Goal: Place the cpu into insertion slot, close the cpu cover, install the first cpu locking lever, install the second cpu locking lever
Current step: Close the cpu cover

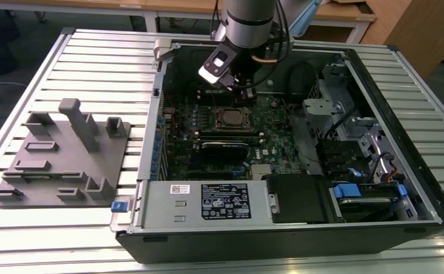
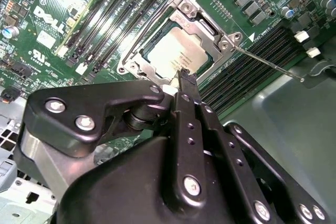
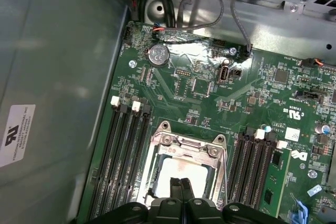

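Note:
The insertion slot sits mid-motherboard inside the open computer case. In it lies the cpu, its pale grey top showing through the window of the cpu cover, which lies flat over it. One thin locking lever sticks out sideways from the socket's corner. A second locking lever runs along the socket's other side. My gripper hangs just above the socket's edge, shut, with nothing seen between the fingers.
Long black memory slots flank the socket on both sides. The case's metal wall stands close by. A black card, the power supply and drive bays fill the case. A grey fixture rests on the table at the exterior view's left.

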{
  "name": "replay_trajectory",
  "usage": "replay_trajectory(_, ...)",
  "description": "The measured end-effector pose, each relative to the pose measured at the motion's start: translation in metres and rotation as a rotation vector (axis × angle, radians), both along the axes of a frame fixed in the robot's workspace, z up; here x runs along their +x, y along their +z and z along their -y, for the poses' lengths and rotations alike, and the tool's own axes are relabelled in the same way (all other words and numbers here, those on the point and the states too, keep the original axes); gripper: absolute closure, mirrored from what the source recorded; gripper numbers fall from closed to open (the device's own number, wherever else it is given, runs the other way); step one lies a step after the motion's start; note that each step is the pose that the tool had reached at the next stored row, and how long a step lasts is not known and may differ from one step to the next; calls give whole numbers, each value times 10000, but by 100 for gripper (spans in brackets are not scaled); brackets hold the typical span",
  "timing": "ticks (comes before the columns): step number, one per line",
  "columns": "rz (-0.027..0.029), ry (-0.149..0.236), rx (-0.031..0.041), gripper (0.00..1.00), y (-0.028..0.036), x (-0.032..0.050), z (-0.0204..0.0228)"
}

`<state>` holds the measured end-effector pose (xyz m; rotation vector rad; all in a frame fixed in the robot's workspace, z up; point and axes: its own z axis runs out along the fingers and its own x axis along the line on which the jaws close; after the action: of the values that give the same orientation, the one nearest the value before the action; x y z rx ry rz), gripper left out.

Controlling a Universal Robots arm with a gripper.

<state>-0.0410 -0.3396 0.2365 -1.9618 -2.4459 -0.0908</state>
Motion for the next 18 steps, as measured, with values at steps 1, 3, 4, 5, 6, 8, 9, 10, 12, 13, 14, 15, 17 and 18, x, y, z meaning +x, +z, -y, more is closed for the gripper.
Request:
replay_trajectory(1, 0, 44, 0, 89, 0, 0, 0)
replay_trajectory(3, 0, 152, 0, 89, 0, 0, 0)
replay_trajectory(4, 0, 218, 0, 89, 0, 0, 0)
replay_trajectory(5, 0, 286, 0, 89, 0, 0, 0)
replay_trajectory(6, 0, 355, 1, 89, 0, 0, 0)
replay_trajectory(8, 0, 492, 0, 89, 0, 0, 0)
replay_trajectory(9, 0, 558, 0, 89, 0, 0, 0)
replay_trajectory(10, 0, 626, 0, 89, 0, 0, 0)
replay_trajectory(12, 0, 766, 1, 89, 0, 0, 0)
replay_trajectory(13, 0, 828, 0, 89, 0, 0, 0)
replay_trajectory(14, 0, 891, 0, 89, 0, 0, 0)
replay_trajectory(15, 0, 955, 0, 89, 0, 0, 0)
replay_trajectory(17, 0, 1082, 0, 89, 0, 0, 0)
replay_trajectory(18, 0, 1143, 0, 89, 0, 0, 0)
